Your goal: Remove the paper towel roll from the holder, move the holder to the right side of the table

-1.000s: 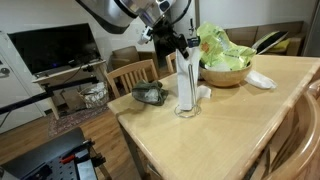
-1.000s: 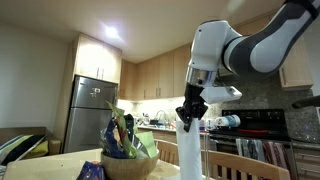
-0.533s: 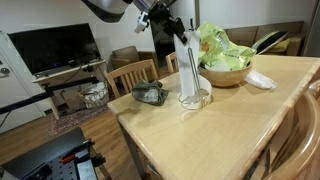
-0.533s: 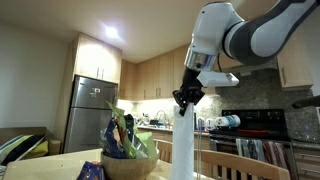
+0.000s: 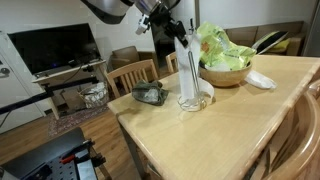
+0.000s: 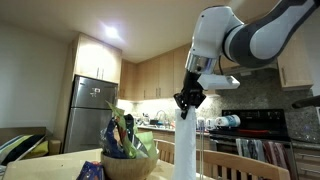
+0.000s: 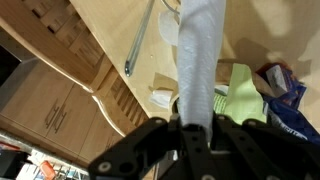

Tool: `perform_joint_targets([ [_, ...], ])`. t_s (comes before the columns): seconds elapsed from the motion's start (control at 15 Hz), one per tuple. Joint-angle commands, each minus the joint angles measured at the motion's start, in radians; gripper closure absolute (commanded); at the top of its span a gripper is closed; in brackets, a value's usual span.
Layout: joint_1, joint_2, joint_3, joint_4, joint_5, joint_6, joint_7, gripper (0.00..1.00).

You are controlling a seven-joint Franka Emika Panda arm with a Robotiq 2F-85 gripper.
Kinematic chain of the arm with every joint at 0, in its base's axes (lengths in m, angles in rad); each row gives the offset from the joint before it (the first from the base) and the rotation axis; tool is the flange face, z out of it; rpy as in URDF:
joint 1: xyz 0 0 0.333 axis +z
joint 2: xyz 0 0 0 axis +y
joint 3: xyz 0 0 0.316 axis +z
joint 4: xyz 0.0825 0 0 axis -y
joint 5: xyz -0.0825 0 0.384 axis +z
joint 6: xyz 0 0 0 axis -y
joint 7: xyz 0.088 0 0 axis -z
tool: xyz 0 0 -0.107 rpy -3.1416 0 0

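- Pincer [image 5: 168, 25] clamps the top end of the paper towel roll [image 5: 187, 70]; in the wrist view the pincer [image 7: 195, 125] sits at the bottom of the frame, with a dark finger pressed to each side of the white paper.
- In an exterior view the pincer [image 6: 190, 98] hangs under the white arm, and the paper towel roll [image 6: 187, 145] runs straight down from it, out of the bottom of the frame.
- Seen from the side that shows the counter [image 5: 230, 120], the roll leans, its top tipped toward the arm and its lower end down by the holder [image 5: 204, 97].
- Whether the roll's lower end touches the counter cannot be told.
- The holder's round ring base is lifted off the counter, just beside the roll's lower end.
- In the wrist view the holder [image 7: 140, 45] shows as a thin bare metal rod beside the paper towel roll [image 7: 200, 50], not inside it, with pale wood of the counter [image 7: 100, 25] under both.
- The holder is between a dark object [image 5: 150, 95] and a wooden bowl [image 5: 225, 75] holding a green snack bag.
- A flat white napkin [image 5: 260, 80] lies on the counter just beside the bowl, on its far side from the holder.
- A wooden chair [image 5: 133, 75] stands at the counter's edge behind the dark object.
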Motion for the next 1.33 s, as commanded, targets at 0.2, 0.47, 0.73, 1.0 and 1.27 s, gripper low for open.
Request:
perform_joint_targets([
  [0.2, -0.011, 0.033, 0.001, 0.009, 0.046, -0.014, -0.007, 0.55],
  [0.47, -0.011, 0.024, 0.001, 0.004, 0.055, -0.013, -0.008, 0.36],
  [0.73, -0.01, -0.008, 0.004, 0.004, 0.058, -0.012, -0.013, 0.59],
  [1.0, -0.007, -0.024, 0.003, 0.008, 0.048, -0.021, -0.003, 0.32],
  [1.27, -0.008, -0.043, -0.006, 0.014, 0.028, -0.035, 0.02, 0.12],
])
